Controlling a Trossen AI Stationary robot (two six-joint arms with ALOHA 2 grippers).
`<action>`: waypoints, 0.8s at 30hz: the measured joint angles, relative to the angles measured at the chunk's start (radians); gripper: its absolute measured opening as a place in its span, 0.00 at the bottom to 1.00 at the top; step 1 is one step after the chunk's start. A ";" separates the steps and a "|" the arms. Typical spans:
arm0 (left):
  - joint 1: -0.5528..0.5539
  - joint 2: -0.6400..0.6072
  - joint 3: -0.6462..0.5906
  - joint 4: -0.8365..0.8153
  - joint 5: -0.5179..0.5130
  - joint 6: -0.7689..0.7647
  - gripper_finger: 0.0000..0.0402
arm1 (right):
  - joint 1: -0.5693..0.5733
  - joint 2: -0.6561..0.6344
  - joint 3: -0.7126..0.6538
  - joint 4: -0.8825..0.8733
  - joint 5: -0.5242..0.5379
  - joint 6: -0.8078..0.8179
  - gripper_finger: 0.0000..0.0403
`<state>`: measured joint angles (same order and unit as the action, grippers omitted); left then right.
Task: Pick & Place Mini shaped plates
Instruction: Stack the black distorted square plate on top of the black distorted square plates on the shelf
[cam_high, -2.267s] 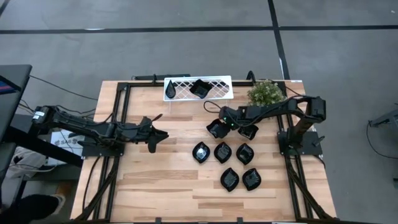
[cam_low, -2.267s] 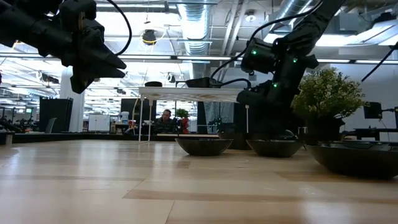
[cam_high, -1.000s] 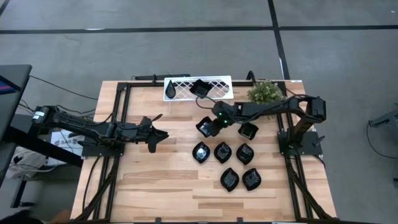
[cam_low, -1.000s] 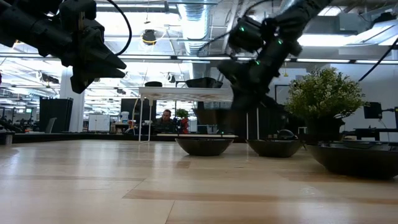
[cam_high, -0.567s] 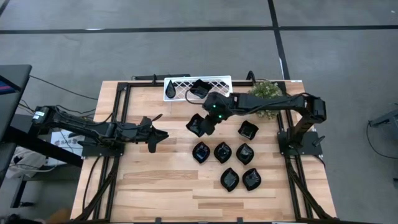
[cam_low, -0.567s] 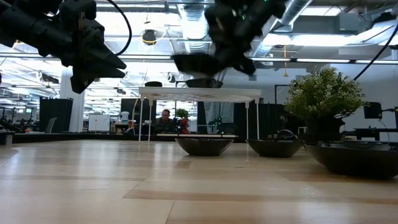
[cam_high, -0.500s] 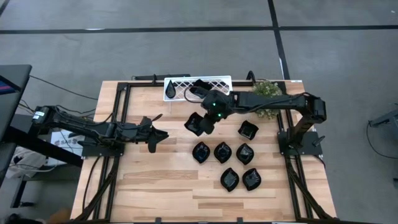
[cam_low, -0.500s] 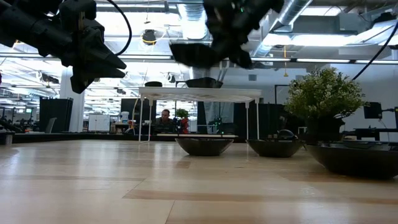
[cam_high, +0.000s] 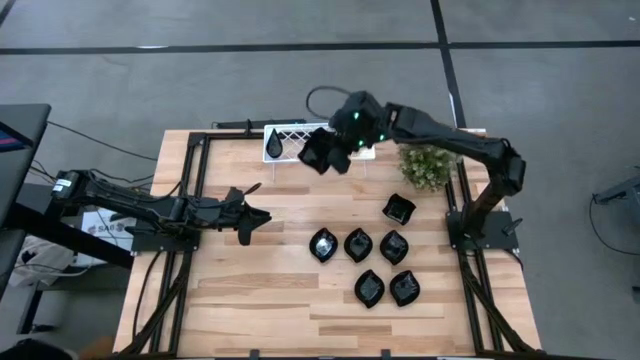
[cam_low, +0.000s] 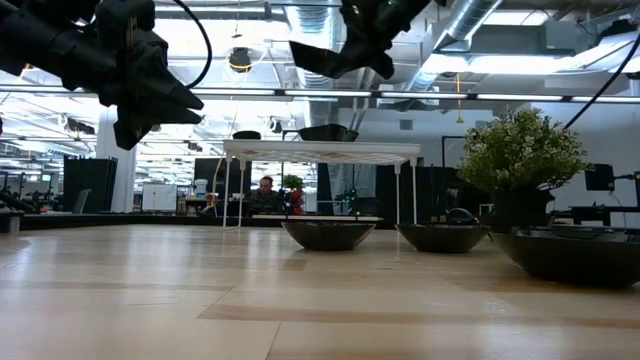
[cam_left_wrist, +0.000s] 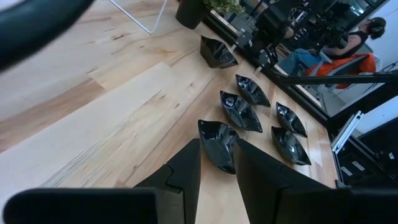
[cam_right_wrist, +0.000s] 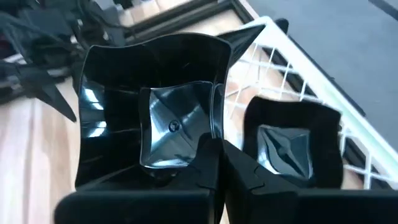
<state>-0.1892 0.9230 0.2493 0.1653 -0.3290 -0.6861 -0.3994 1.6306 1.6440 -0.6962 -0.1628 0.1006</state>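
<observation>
My right gripper (cam_high: 337, 152) is shut on a glossy black wavy-edged square mini plate (cam_high: 318, 152), high over the white wire rack (cam_high: 290, 131) at the table's far edge. On the rack lie a teardrop plate (cam_high: 274, 146) and a square plate (cam_right_wrist: 292, 146). Several more plates rest on the table at the right, among them a square one (cam_high: 399, 209) and leaf-shaped ones (cam_high: 358, 244). My left gripper (cam_high: 255, 214) hovers open above the table's left half, holding nothing. My right gripper pinches the square plate's rim (cam_right_wrist: 181, 163) at one side between its two fingers (cam_right_wrist: 205, 171); the fingers cover the contact itself. The plate (cam_low: 320, 55) hangs tilted, lifted clear of the rack and table, its hollow side (cam_right_wrist: 174, 124) facing the wrist.
A small green bushy plant (cam_high: 428, 165) stands at the far right, beside the rack's right end. The rack stands on thin legs (cam_low: 225, 190) above the tabletop. Bare wood (cam_high: 260, 290) lies across the near left and middle of the table.
My right gripper has risen from just above the table and gone toward the far edge, carrying the square plate. The plate, low near the other plates a second ago, now hangs tilted high over the rack.
</observation>
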 joint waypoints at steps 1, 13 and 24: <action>0.000 0.000 0.000 0.001 0.000 0.000 0.24 | -0.020 0.000 0.004 0.000 -0.031 -0.004 0.01; 0.000 0.000 0.000 0.077 0.021 0.190 0.24 | -0.155 0.019 0.004 0.005 -0.103 -0.072 0.01; 0.011 -0.001 0.000 0.149 0.127 0.315 0.24 | -0.210 0.183 0.122 -0.012 -0.199 -0.113 0.01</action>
<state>-0.1783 0.9222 0.2489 0.3144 -0.2018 -0.3714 -0.6092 1.8138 1.7659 -0.7078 -0.3620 -0.0124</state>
